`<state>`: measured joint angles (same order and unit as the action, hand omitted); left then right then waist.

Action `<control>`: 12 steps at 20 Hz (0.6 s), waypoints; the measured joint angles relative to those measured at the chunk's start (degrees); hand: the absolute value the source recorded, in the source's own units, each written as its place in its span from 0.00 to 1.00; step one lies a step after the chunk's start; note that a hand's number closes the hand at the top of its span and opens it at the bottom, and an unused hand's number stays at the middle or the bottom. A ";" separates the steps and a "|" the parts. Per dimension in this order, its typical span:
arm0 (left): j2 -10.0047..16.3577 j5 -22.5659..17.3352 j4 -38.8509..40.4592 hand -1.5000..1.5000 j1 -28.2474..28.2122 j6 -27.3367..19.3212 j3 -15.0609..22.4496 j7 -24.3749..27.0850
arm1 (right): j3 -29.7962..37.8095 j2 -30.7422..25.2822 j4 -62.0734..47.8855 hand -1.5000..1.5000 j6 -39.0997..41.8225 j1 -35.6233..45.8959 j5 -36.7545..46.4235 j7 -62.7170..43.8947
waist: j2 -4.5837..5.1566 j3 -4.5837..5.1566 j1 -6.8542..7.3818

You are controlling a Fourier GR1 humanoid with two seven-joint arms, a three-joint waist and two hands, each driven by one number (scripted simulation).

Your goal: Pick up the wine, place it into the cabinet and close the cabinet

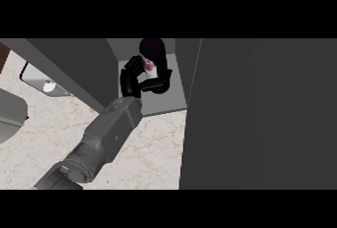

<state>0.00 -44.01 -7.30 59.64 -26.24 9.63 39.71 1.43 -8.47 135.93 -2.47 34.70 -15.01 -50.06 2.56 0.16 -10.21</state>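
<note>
The wine bottle [151, 50] is dark, with a white label bearing a red mark, and it stands inside the open cabinet near the back. My left hand [133, 82] reaches in from the lower left and is curled round the bottle's lower part, fingers on the left and beneath the label. The bottle's base shows below the hand's lower finger, but I cannot tell whether it rests on the grey cabinet floor [168, 103]. The right hand shows nowhere.
The open cabinet door [263, 111] is a big dark panel filling the right side. The cabinet's left wall [76, 67] slants down beside my forearm. A pale marble counter [151, 151] lies below. A shiny rectangular item [43, 80] and a grey rounded object [10, 113] sit at the left.
</note>
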 measured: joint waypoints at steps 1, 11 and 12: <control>0.00 -0.06 0.10 1.00 0.62 -0.28 0.07 -0.38 | 0.14 -0.03 0.01 0.00 0.00 -0.13 -0.10 -0.07 | -0.02 0.00 0.18; 0.00 -1.29 2.36 1.00 5.24 -1.60 -1.12 -4.64 | 1.48 -0.83 0.18 0.00 1.13 -1.55 -0.53 0.56 | 0.31 -0.05 1.11; 0.04 -1.37 2.63 1.00 5.56 -1.61 -1.29 -4.96 | 1.52 -0.88 0.23 0.00 1.35 -1.96 -0.53 0.79 | 0.35 -0.06 1.22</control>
<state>0.04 -45.37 -4.66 65.20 -27.85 8.34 34.75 2.95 -9.35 136.16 -1.12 32.74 -15.54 -49.27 2.91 0.11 -8.98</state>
